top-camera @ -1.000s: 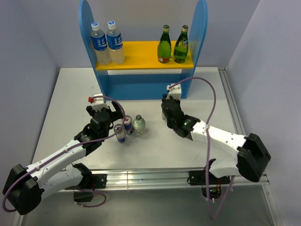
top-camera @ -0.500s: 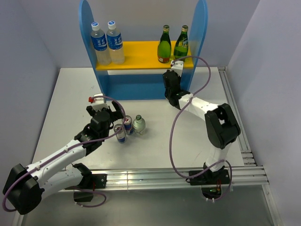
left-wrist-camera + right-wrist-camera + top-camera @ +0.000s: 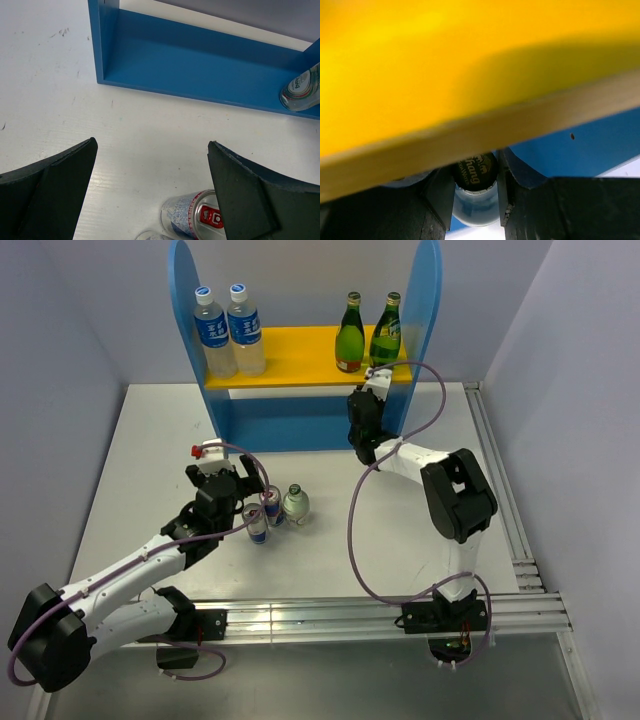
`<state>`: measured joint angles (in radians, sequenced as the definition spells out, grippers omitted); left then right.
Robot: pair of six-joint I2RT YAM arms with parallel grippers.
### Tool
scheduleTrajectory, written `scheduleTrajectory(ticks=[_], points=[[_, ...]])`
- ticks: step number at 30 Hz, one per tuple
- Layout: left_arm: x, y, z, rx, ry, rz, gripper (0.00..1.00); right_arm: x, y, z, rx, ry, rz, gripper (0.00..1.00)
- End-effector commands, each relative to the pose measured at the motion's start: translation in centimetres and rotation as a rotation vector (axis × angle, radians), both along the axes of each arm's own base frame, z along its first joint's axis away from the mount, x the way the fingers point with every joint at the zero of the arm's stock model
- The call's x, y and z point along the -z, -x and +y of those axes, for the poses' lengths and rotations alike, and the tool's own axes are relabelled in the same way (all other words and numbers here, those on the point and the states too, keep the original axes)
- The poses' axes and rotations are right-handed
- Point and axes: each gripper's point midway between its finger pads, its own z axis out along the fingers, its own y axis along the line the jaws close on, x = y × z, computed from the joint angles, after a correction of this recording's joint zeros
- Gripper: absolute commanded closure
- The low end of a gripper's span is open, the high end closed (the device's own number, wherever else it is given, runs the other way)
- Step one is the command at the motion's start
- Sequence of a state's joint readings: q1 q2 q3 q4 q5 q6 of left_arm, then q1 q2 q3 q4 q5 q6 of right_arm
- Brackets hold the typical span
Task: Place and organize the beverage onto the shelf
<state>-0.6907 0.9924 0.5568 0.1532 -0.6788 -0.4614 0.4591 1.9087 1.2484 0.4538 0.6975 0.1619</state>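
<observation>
The blue shelf [image 3: 190, 300] has two green glass bottles [image 3: 349, 338] on its yellow board [image 3: 300, 355]. My right gripper [image 3: 361, 438] reaches into the lower level at the right end. In the right wrist view it [image 3: 476, 187] is shut on the cap of a small clear bottle [image 3: 475, 207] just under the board. That bottle also shows in the left wrist view [image 3: 301, 91]. My left gripper [image 3: 247, 483] is open above two silver-blue-red cans [image 3: 262, 515], with a second small clear bottle [image 3: 295, 504] beside them. One can shows in the left wrist view [image 3: 192, 220].
Two taller blue-labelled bottles [image 3: 228, 332] stand at the left of the yellow board. The shelf's lower bay [image 3: 200, 50] is bare left of the held bottle. A rail [image 3: 500, 500] runs along the table's right edge.
My right gripper has carried the small clear bottle from the middle of the table up into the shelf's lower right end. The left arm has barely moved.
</observation>
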Motion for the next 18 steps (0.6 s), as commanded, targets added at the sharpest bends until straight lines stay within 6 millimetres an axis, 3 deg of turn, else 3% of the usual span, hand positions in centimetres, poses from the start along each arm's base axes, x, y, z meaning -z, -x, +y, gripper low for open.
scheduleTrajectory(ticks=[1,10,12,13,16,18], points=[[-2.6,-0.7,-0.3,-0.011,0.051,-0.061,0.01,-4.7,-1.2,-1.8,0.115,-0.105,-0.226,1.0],[-2.8,-0.6,-0.3,-0.01,0.051,-0.063,0.01,-3.2,-2.5,-1.2,0.114,-0.075,-0.179,0.97],[-2.6,-0.6,-0.3,-0.01,0.048,-0.059,0.01,-2.8,-2.7,-0.8,0.092,-0.065,-0.156,0.66],[-2.7,-0.6,-0.3,-0.009,0.049,-0.061,0.01,-2.6,-2.6,-0.8,0.09,-0.065,-0.153,0.38],[-2.7,-0.6,-0.3,-0.009,0.049,-0.058,0.01,-2.8,-2.3,-0.5,0.063,-0.064,-0.155,0.06],[-2.8,-0.6,-0.3,-0.009,0.052,-0.062,0.01,-3.1,-2.1,-0.2,0.05,-0.063,-0.157,0.05]])
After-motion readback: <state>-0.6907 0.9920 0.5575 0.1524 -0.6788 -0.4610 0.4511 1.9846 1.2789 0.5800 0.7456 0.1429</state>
